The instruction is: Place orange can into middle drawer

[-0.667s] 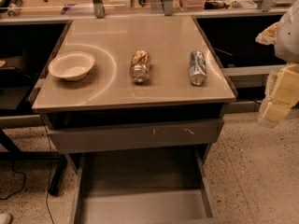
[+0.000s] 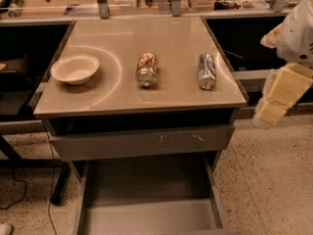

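Observation:
The orange can (image 2: 146, 69) lies on its side in the middle of the tan tabletop (image 2: 161, 38), one silver end toward me. The middle drawer (image 2: 146, 218) is pulled open below the table, and its flat grey floor is bare. My gripper (image 2: 279, 98), pale yellow, hangs at the right edge of the view. It is off the table's right side, above the floor, well away from the orange can, and holds nothing that I can see.
A silver-grey can (image 2: 207, 71) lies on its side to the right of the orange can. A white bowl (image 2: 75, 68) sits at the table's left. A closed grey drawer (image 2: 142, 142) with pale scratches is above the open one. Cluttered shelves stand behind.
My gripper has shifted slightly to the left, toward the table. The cans, bowl and drawers have not moved.

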`<state>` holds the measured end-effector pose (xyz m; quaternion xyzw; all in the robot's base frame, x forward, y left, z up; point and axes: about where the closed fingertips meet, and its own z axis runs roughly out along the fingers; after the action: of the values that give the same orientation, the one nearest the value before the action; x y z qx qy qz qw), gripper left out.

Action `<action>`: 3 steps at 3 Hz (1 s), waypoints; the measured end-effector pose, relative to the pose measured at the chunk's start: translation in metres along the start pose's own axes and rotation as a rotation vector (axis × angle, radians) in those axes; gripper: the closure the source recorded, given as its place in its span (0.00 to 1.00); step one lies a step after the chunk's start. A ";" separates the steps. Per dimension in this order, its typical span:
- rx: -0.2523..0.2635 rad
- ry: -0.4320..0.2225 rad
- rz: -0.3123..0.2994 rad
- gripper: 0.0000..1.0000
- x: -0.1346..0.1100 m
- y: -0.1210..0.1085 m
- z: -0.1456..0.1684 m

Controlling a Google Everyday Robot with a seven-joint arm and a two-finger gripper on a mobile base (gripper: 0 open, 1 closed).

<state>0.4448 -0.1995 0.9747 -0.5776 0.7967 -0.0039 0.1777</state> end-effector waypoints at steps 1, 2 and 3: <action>-0.040 -0.045 0.084 0.00 -0.030 -0.010 0.015; -0.077 -0.045 0.170 0.00 -0.052 -0.020 0.035; -0.077 -0.045 0.170 0.00 -0.052 -0.020 0.035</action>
<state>0.4872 -0.1514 0.9601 -0.5143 0.8382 0.0549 0.1728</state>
